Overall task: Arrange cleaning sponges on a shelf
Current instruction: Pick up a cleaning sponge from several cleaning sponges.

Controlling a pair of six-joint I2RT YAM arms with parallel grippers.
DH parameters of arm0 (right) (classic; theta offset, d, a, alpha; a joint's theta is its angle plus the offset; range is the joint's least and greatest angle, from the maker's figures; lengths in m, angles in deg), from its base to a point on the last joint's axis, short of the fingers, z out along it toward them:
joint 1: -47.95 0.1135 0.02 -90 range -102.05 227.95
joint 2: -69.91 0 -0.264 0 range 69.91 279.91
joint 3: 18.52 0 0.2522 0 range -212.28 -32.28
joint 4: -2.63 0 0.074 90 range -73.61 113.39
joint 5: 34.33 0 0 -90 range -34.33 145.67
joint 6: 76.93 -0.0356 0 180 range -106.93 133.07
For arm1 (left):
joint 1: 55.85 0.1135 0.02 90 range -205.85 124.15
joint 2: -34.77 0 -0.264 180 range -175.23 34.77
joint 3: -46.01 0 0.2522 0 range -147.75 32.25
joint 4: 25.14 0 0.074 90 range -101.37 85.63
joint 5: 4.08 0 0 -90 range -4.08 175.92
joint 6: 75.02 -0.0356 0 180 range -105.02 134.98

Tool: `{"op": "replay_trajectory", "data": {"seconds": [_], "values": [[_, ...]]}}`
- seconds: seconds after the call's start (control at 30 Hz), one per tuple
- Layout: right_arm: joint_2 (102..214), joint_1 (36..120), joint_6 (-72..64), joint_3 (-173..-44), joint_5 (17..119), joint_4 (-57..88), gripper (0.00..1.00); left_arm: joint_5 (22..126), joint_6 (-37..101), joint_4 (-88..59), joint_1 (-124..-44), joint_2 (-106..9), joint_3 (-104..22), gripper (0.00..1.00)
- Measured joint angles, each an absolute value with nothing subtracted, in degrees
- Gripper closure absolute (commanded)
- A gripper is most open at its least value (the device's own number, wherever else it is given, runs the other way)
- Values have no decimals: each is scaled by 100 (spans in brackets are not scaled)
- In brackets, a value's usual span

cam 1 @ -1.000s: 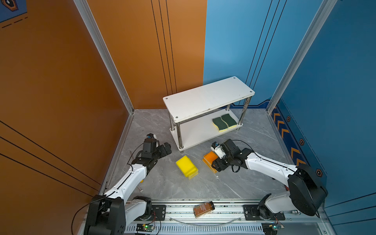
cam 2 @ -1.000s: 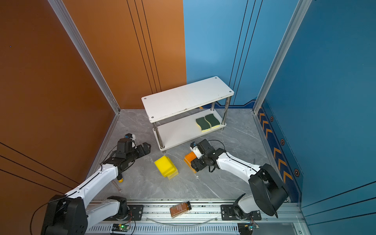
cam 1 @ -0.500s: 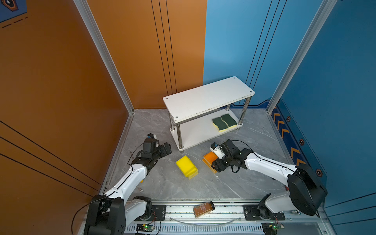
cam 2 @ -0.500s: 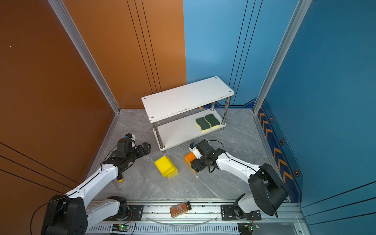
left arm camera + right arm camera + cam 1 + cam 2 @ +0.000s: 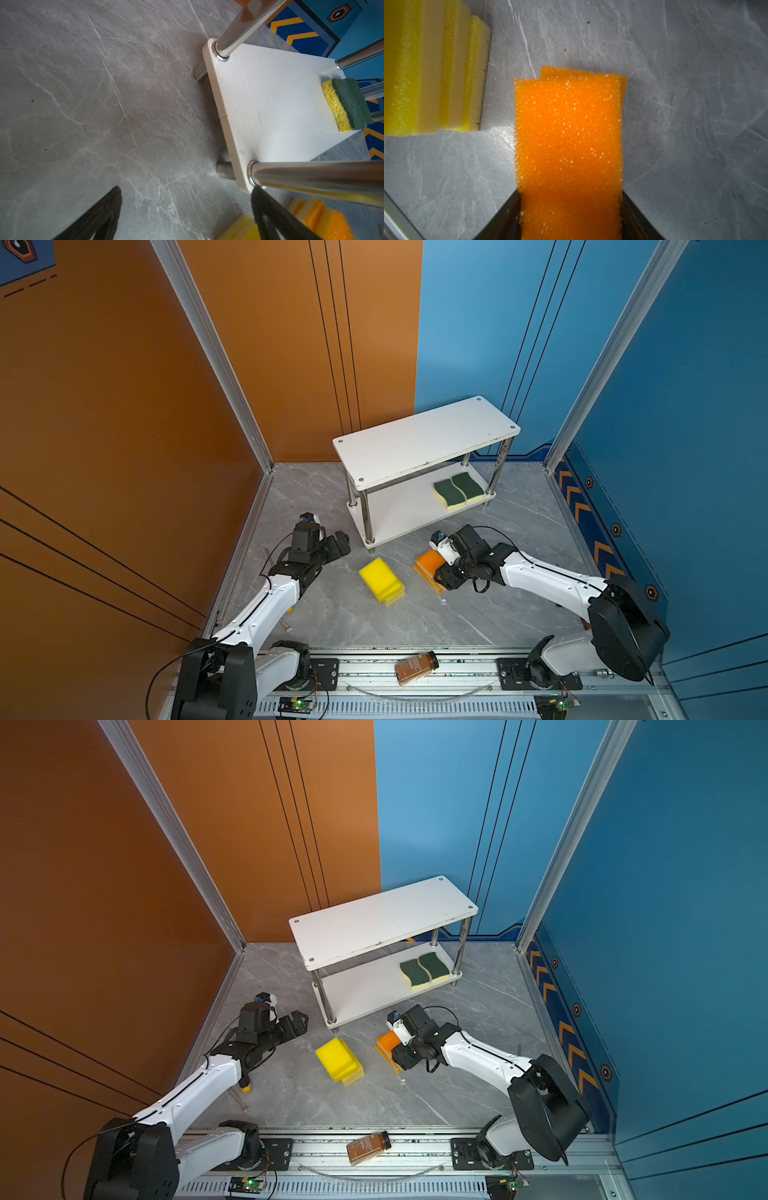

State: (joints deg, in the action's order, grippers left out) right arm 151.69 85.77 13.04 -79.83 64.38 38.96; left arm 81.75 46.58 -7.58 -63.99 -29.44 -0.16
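The right end effector (image 5: 570,194) has its jaws drawn in on the top orange sponge (image 5: 568,128), one finger against each long flank. They grip across the short width, and the sponge's long axis runs straight out ahead of the fingers. Another orange sponge (image 5: 624,83) peeks out underneath, so by my reading only the top of the stack is taken. The yellow stack (image 5: 381,580) sits near on the table (image 5: 415,622), toward the robot's left. From this grip the shelf (image 5: 424,439) lies just beyond, toward the back wall. Its lower board (image 5: 399,510) is bare except for the green-topped pair (image 5: 459,489) at its right end. The right arm is plainly the nearer one. The left end effector (image 5: 186,190) hangs wide open and empty by the shelf's front-left leg, well apart from the orange sponges.
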Motion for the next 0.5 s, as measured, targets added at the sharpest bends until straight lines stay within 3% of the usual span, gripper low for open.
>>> {"op": "replay_trajectory", "data": {"seconds": [0.5], "values": [[15090,8457,1302,-8018,6447,3879,41,8173,4658,-780,-6399,-2966,-11,2]]}}
